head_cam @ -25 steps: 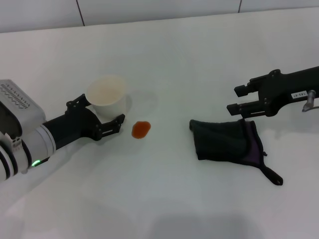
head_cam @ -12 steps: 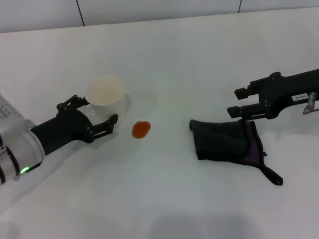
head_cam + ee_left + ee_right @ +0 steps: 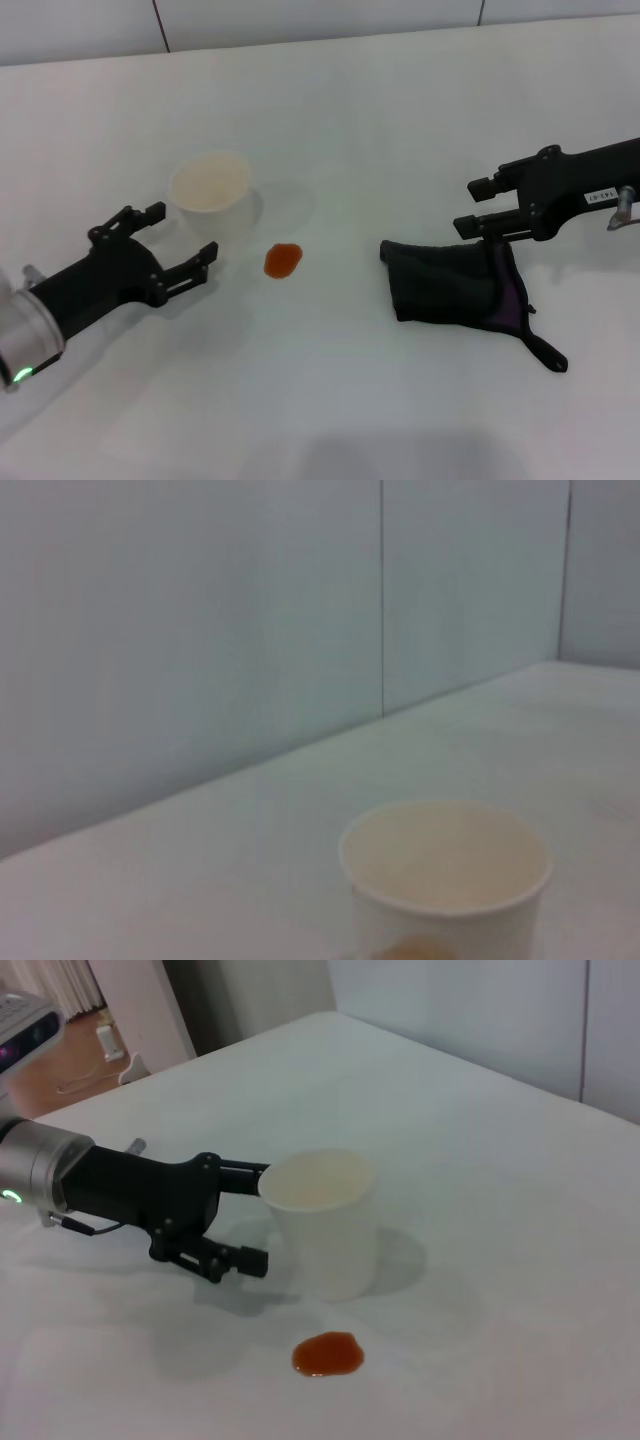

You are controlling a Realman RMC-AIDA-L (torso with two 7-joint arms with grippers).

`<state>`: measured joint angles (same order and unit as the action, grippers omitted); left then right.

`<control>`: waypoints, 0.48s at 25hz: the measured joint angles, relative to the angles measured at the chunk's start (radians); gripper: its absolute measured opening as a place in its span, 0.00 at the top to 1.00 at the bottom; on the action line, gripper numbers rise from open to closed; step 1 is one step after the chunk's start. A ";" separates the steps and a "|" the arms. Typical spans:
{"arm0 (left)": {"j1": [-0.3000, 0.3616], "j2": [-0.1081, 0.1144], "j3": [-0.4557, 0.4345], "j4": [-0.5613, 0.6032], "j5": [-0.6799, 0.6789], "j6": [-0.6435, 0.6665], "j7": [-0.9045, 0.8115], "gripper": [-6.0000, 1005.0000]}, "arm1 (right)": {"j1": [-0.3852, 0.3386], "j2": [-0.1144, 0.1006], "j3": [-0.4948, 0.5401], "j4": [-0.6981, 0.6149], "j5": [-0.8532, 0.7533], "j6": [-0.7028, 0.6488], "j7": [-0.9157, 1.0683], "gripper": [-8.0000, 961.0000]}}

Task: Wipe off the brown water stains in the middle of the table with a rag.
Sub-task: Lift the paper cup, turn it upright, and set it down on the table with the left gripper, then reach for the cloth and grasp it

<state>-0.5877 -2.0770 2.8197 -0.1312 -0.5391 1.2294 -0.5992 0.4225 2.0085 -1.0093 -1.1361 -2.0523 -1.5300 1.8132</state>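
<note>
With the stain at the table centre, the rag lies at three o'clock beneath the spread-fingered right gripper, apparently poised to grasp, while the left gripper, fingers apart, sits near the cup.

Brown water stains: one small orange-brown oval blot, mid-table. Rag: crumpled dark cloth, purple lining showing, thin black tail trailing, lying flat to the blot's right, apart. Table: plain white.
</note>
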 joint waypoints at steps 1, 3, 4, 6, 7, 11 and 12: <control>0.007 0.000 0.002 -0.012 -0.006 0.025 0.000 0.13 | 0.000 0.000 0.000 -0.003 0.000 -0.008 0.002 0.40; 0.017 0.000 0.007 -0.039 -0.009 0.085 -0.011 0.13 | 0.002 0.000 0.000 -0.010 -0.001 -0.022 0.007 0.40; 0.021 0.000 0.009 -0.057 -0.006 0.118 -0.022 0.13 | 0.003 0.000 -0.001 -0.020 -0.006 -0.032 0.015 0.40; 0.024 0.000 0.014 -0.089 0.005 0.167 -0.052 0.13 | 0.003 -0.001 -0.003 -0.040 -0.016 -0.051 0.032 0.40; 0.024 0.000 0.018 -0.111 0.010 0.199 -0.078 0.13 | 0.003 -0.002 -0.006 -0.050 -0.020 -0.063 0.041 0.40; 0.029 0.000 0.024 -0.185 0.044 0.297 -0.165 0.13 | 0.003 -0.004 -0.027 -0.109 -0.061 -0.111 0.097 0.40; 0.032 0.000 0.024 -0.205 0.054 0.327 -0.185 0.13 | 0.004 -0.004 -0.040 -0.130 -0.087 -0.119 0.123 0.40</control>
<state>-0.5560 -2.0770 2.8434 -0.3359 -0.4856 1.5567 -0.7844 0.4262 2.0047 -1.0496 -1.2663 -2.1388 -1.6494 1.9363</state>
